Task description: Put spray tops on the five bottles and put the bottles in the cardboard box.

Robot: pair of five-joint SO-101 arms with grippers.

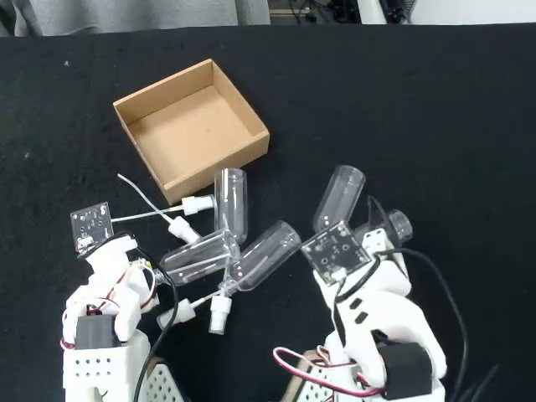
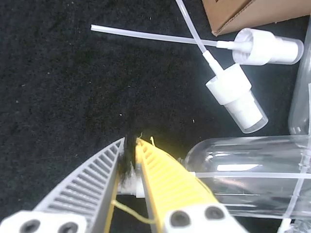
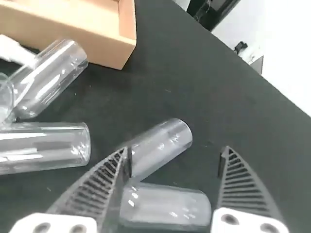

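Five clear bottles (image 1: 231, 203) lie toppled beside the open cardboard box (image 1: 191, 126), white spray tops (image 1: 198, 203) among them.

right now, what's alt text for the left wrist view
The left gripper, shut, hangs over a black table beside a clear bottle lying on its side. Beyond it lie two white spray tops with thin tubes, near a cardboard box.

Worktop (image 1: 435, 117) wore matt black cloth, faintly fuzzy. Cardboard box (image 1: 219, 165) was plain brown board, matt. Bottles (image 1: 232, 205) were clear glossy plastic, catching highlights. Spray tops (image 2: 236, 97) were smooth white plastic, dip tubes (image 2: 146, 35) translucent. Left jaws were ribbed plastic, one grey, one yellow; right jaws ribbed grey plastic.
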